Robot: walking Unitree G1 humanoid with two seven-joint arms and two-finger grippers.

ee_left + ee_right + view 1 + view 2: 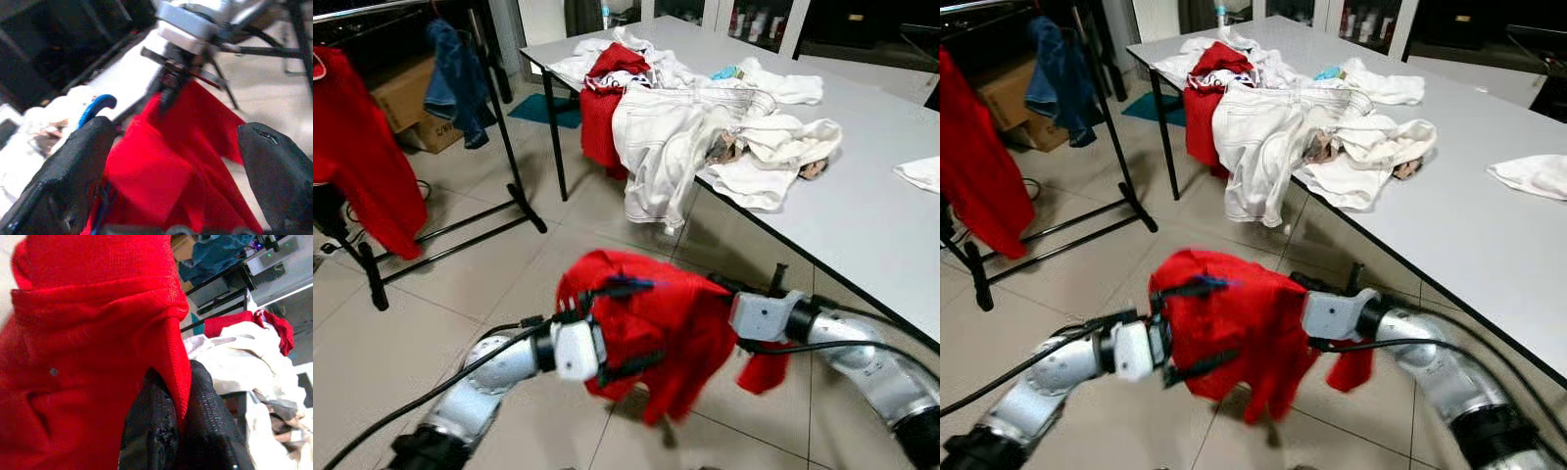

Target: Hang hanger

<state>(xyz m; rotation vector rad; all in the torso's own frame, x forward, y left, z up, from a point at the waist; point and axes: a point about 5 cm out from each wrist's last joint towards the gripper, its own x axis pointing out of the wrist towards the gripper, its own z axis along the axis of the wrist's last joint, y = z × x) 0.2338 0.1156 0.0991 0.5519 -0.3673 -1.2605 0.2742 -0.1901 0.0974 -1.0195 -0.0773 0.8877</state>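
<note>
between our two arms hangs a red garment on a blue hanger, above the tiled floor. our left gripper has its fingers apart around the cloth and hanger; our right gripper has its fingers clamped on a fold of the red garment. to our right stands a grey counter heaped with white clothes. to our left, a black clothes rack carries a red shirt and a denim piece.
</note>
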